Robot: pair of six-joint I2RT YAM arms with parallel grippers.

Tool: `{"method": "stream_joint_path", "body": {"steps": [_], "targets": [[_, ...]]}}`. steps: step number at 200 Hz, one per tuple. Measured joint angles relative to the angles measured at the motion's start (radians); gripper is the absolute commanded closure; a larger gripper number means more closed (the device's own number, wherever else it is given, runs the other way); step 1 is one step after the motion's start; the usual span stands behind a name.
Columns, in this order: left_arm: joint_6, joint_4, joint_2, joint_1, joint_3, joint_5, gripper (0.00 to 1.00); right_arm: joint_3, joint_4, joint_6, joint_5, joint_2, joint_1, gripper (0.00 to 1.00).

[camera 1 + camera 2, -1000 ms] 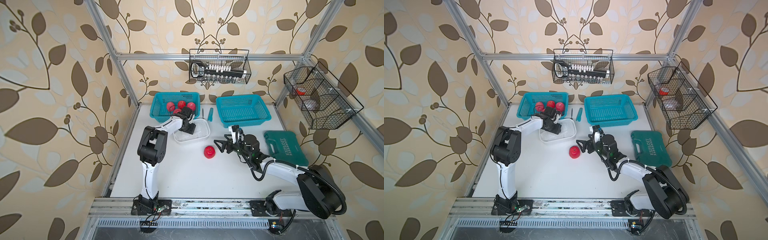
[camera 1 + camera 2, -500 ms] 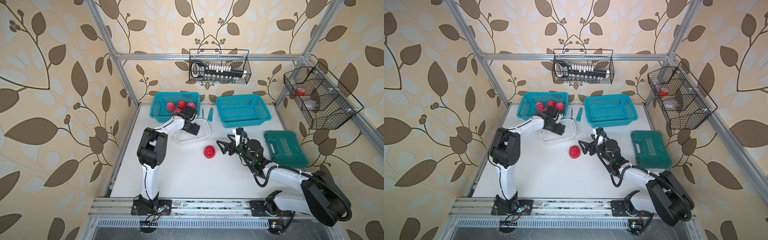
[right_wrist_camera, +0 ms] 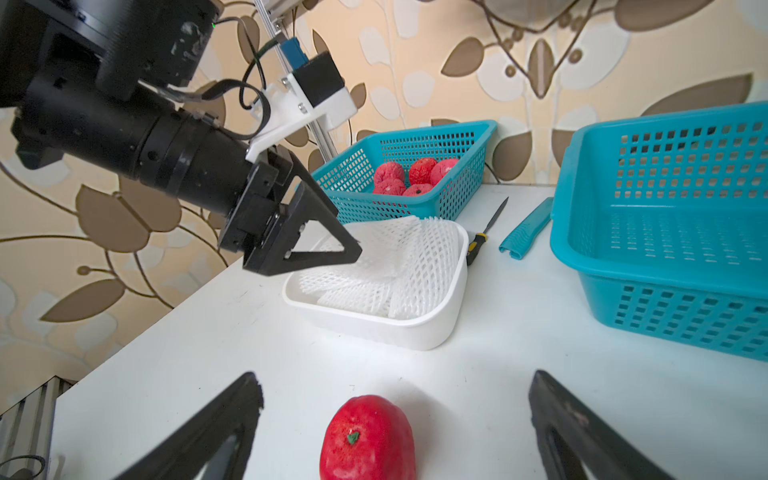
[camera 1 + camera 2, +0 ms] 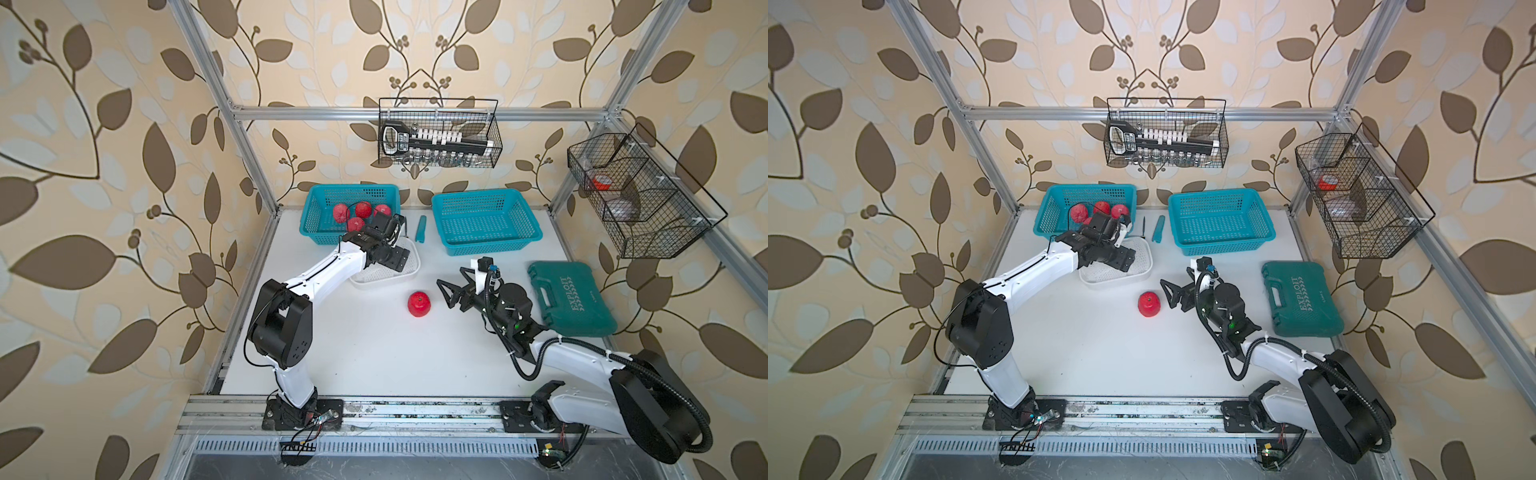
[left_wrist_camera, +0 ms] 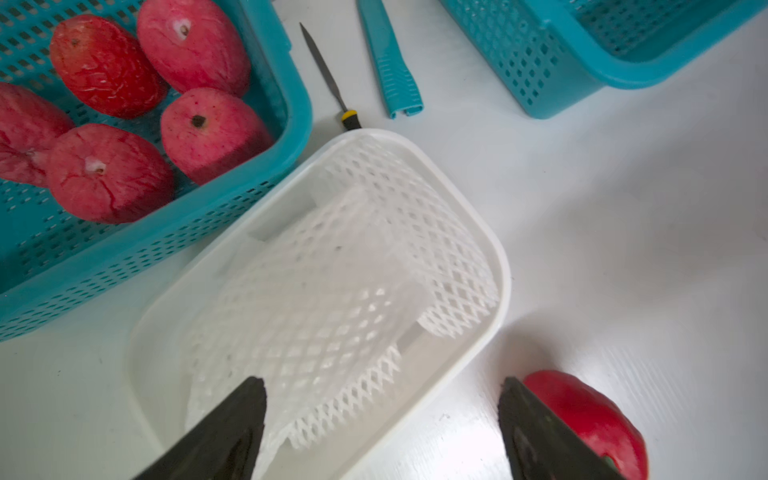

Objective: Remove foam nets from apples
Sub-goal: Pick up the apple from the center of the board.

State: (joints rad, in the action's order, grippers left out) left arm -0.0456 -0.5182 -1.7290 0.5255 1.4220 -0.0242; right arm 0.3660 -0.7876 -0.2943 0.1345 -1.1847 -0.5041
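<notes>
While the loose apple [image 3: 368,436] has been left where it lay a second ago, the left gripper [image 5: 382,384] has been shifted slightly further across the tub [image 3: 395,332]. "EXPLOIT" is read on the green case [image 4: 571,303]. The left gripper is spread wide over the nets [image 5: 332,270] piled in the tub, nothing gripped. The right gripper [image 3: 395,378] is fully spread, the apple just ahead, untouched. Five apples [image 5: 104,170] are seen in a basket [image 5: 124,257].
</notes>
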Motion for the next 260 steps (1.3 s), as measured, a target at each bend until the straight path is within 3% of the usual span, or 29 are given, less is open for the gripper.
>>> {"method": "stream_joint_path", "body": {"steps": [34, 68, 95, 155, 183, 212, 260], "targets": [[0.0, 0.049, 0.045, 0.093, -0.089, 0.059, 0.19, -0.066, 0.003, 0.037, -0.013, 0.125, -0.007, 0.0], [0.005, 0.08, 0.043, 0.164, -0.134, 0.106, 0.16, -0.163, 0.012, 0.062, -0.019, 0.193, -0.013, 0.0], [0.025, 0.105, 0.02, 0.209, -0.151, 0.13, 0.11, -0.179, 0.003, 0.083, -0.019, 0.173, -0.016, 0.0], [0.053, 0.141, -0.085, 0.241, -0.191, 0.117, 0.12, -0.15, -0.018, 0.098, -0.011, 0.092, -0.029, 0.0], [0.056, 0.142, -0.128, 0.241, -0.2, 0.103, 0.21, -0.15, -0.022, 0.101, -0.012, 0.098, -0.029, 0.0], [0.058, 0.151, -0.145, 0.241, -0.201, 0.102, 0.44, -0.15, -0.026, 0.101, -0.016, 0.11, -0.03, 0.0], [0.058, 0.143, -0.136, 0.241, -0.205, 0.09, 0.45, -0.15, -0.035, 0.113, 0.004, 0.111, -0.032, 0.0]]}}
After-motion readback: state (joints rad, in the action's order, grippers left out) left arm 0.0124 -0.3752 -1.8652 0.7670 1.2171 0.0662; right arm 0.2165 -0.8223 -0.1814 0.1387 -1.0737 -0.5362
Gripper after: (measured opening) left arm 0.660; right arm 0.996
